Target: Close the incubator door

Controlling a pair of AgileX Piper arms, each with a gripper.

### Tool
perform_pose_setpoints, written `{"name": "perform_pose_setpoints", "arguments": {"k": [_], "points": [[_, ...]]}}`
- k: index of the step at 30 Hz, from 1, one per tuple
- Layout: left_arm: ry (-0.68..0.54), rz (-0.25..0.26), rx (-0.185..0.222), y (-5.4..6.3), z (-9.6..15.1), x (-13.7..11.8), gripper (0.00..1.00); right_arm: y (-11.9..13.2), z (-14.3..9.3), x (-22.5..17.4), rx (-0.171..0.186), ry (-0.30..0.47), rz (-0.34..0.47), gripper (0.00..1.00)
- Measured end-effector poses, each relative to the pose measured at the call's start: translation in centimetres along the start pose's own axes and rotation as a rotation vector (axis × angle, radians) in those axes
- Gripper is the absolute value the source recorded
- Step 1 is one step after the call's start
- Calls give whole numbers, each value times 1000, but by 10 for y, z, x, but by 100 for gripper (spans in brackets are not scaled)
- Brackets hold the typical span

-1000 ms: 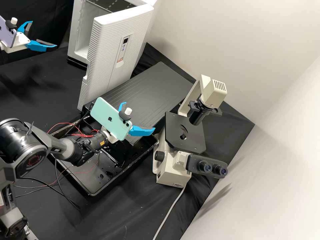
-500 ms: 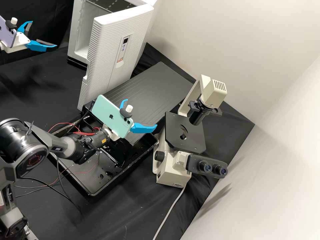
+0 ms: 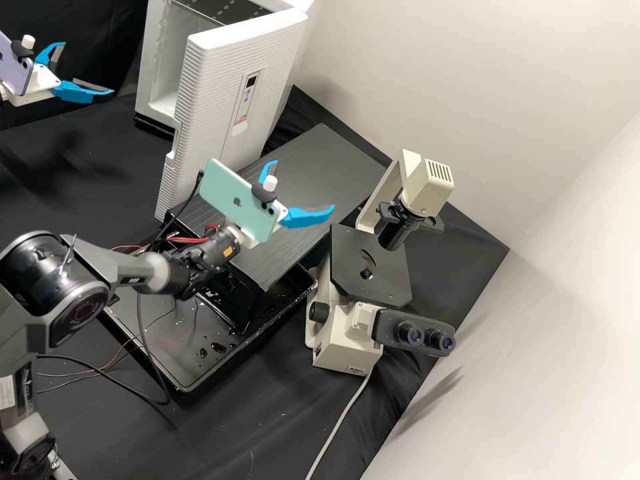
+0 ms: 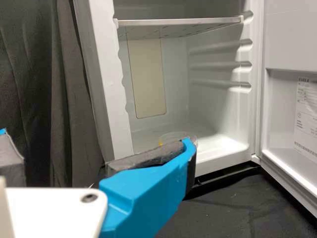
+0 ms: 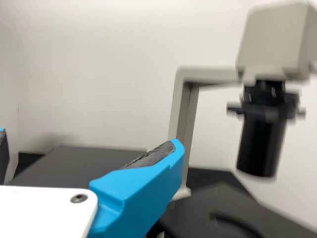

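Nearest in the high view, the right arm point(image 3: 80, 287) crosses black tray point(image 3: 180, 387), part of which it hides. The right gripper point(image 3: 305, 185) hangs over the ribbed panel point(image 3: 320, 173), released, its 2 fingers spread; a mint phone point(image 3: 237, 200) covers some of its body. The microscope point(image 3: 370, 267) stands just beside the tray, leaving a narrow gap to the nearer fingertip; in the right wrist view its head runs past the edge.

Farther off, the incubator door point(image 3: 233, 113) stands open, free edge towards the camera. Its low corner comes close to the panel; whether they touch, I cannot tell. Black cloth point(image 3: 80, 187) gives open room on the door's inner side.

The left gripper point(image 3: 89, 68), cut off behind by the high view's edge, is also released, its 2 fingers parted, with a gap between it and the incubator point(image 3: 153, 60), whose top is cropped. In the left wrist view, 1 finger partly hides a clear, round thing point(image 4: 174, 136) in the chamber, below a shelf point(image 4: 178, 21)
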Motion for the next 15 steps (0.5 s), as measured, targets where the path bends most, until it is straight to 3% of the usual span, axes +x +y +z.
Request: {"name": "perform_pose_setpoints", "arguments": {"k": [5, 15], "points": [[0, 0, 0, 0, 0, 0, 100, 0, -18, 27, -62, 55, 19, 0], [0, 0, 0, 0, 0, 0, 100, -19, -40, 81, -175, 53, -24, 0]]}}
